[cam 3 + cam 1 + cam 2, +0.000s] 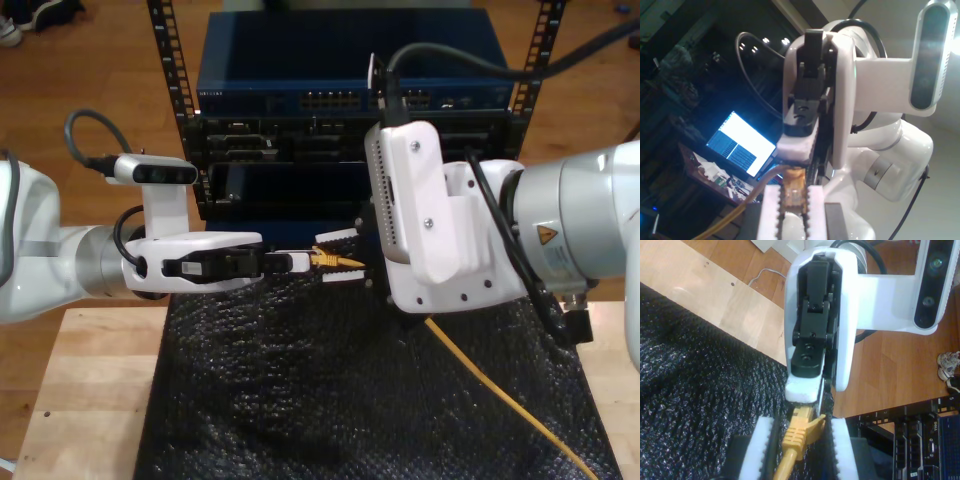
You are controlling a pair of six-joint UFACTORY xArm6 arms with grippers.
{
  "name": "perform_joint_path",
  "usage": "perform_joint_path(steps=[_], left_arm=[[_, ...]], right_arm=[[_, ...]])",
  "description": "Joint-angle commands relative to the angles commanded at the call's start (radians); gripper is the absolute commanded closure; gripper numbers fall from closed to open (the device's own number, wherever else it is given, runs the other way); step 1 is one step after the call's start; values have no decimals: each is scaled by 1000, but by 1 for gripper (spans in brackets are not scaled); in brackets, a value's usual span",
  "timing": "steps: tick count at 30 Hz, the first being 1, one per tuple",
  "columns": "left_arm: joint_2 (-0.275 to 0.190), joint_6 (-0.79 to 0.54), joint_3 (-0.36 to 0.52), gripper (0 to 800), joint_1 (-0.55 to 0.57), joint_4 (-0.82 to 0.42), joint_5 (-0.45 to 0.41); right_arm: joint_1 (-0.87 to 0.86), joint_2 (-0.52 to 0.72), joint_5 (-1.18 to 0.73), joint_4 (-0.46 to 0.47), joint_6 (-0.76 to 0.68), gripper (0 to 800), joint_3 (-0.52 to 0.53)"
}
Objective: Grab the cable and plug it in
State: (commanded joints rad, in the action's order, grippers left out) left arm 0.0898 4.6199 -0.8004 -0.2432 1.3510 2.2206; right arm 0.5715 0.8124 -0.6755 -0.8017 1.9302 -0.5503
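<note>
my first pincer (792,189) is noted closed narrow on the cable (500,395). its white pads press both sides of the clear plug (792,195). in the exterior view this pincer reaches in from 9 o'clock to frame centre.

my second pincer (801,424) is seen set wider. its toothed pads flank the yellow boot just behind the plug, and a dark gap is visible on each side. in the exterior view it enters from 3 o'clock, with one pad above the plug and one below.

the two pincers are found tip to tip, in front of the rack (350,90) and above the black mat (300,400). the mat lies on the wooden counter (80,400).

from under the second arm, the cable is seen running over the mat toward 4 o'clock in the exterior view. the plug is seated in no port.
</note>
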Motion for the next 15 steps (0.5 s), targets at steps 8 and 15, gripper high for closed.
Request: perform_joint_path(steps=[8, 15], left_arm=[[6, 0, 0, 798, 0, 0, 11], [9, 0, 2, 798, 0, 2, 11]], right_arm=[[6, 20, 0, 0, -2, 559, 0], [6, 25, -2, 0, -2, 560, 0]])
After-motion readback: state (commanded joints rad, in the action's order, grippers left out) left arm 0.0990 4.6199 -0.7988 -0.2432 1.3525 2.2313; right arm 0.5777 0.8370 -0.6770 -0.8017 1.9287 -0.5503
